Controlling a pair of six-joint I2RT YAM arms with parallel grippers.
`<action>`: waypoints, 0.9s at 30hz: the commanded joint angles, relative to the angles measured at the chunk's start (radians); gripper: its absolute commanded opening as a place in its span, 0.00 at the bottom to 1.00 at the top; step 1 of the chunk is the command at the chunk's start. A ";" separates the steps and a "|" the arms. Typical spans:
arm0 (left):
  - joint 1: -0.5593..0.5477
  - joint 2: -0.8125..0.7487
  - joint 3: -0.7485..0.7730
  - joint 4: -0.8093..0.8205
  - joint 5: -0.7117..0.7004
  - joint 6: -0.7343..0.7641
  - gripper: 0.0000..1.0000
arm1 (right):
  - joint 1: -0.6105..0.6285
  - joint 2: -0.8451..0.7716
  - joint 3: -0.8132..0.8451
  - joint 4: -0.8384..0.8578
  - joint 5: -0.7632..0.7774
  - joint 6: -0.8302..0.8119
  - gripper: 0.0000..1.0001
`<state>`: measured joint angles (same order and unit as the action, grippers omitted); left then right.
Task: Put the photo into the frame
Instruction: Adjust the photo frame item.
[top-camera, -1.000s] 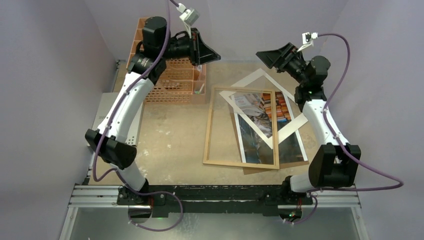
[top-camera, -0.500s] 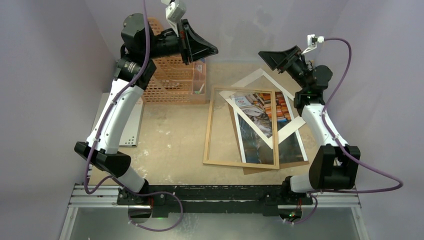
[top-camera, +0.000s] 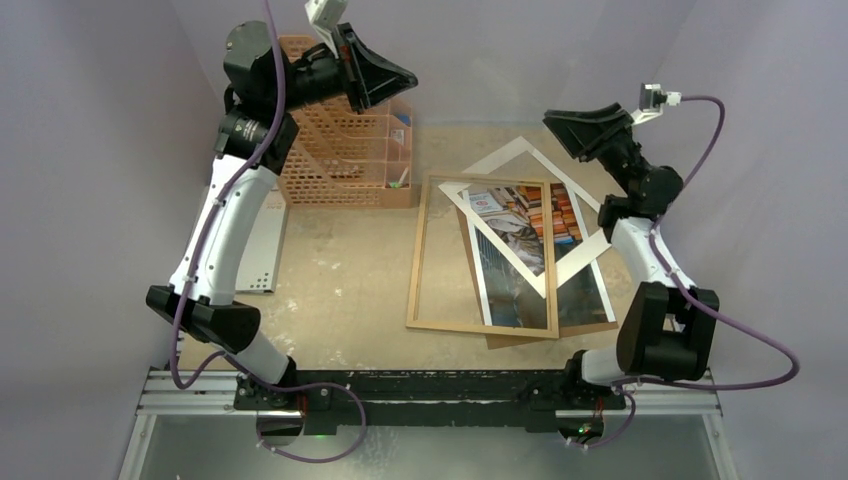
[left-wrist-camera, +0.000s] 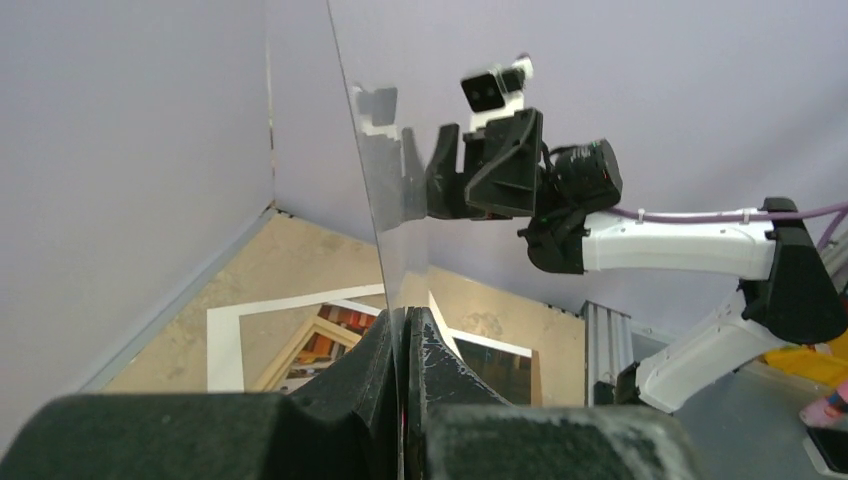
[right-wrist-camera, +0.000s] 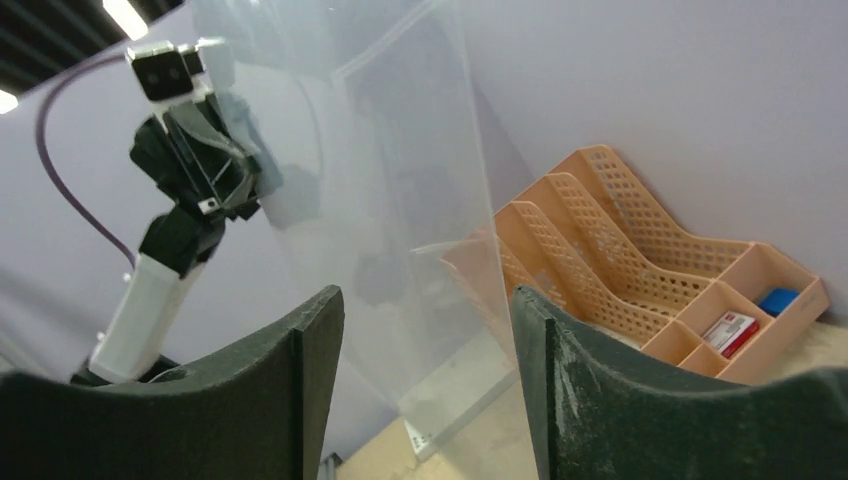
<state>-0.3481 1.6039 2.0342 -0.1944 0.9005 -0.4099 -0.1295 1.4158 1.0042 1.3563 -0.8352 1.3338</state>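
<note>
Left claw (left-wrist-camera: 405, 335) is raised at the back left, pinched tight on the edge of a clear sheet (left-wrist-camera: 390, 230) held upright in the air. Right claw (right-wrist-camera: 425, 300) is up at the back right, jaws apart, facing that sheet; can't tell if it touches. Frame (top-camera: 480, 329) lies flat on the surface (top-camera: 340, 280), right of centre. Photo (top-camera: 545, 215) lies face up, skewed, partly under the frame's right rail, with a brown board (top-camera: 592, 325) below. Orange organizer (top-camera: 340, 160) sits back left.
</note>
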 joint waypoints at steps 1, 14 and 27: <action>0.057 -0.017 -0.018 0.167 -0.006 -0.104 0.00 | -0.069 0.035 -0.030 0.314 -0.033 0.226 0.60; 0.066 0.050 -0.023 0.385 0.132 -0.280 0.00 | -0.029 0.061 0.119 0.025 -0.014 -0.029 0.90; 0.067 -0.018 -0.081 0.477 0.202 -0.342 0.00 | 0.044 0.166 0.295 -0.179 0.036 -0.100 0.98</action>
<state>-0.2836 1.6543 1.9556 0.1963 1.0801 -0.7399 -0.0906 1.5482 1.2644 1.1007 -0.7765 1.1625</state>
